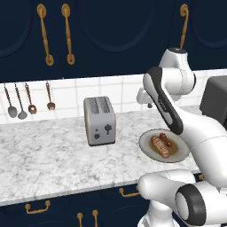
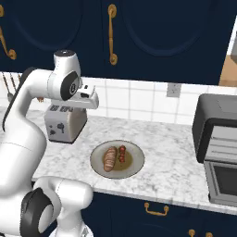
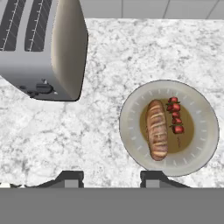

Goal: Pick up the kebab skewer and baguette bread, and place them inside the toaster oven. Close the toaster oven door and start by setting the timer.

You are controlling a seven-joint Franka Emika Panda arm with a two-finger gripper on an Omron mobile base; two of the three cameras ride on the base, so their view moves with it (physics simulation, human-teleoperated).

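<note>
1. The toaster oven (image 2: pixel 217 146) sits at the counter's right end, its door already dropped open, ready for loading.
2. The plate (image 3: pixel 131 144) holds baguette bread (image 3: pixel 157 130) and kebab skewer (image 3: pixel 175 118) side by side.
3. The gripper (image 3: pixel 111 179) hovers high, fingers spread wide and empty, probably lining up a descent.

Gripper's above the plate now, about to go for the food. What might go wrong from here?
The kebab skewer lies right beside the baguette bread on the plate, so closing on one may nudge the other. The toaster stands close by and could be clipped. The gripper looks offset from the plate.
</note>
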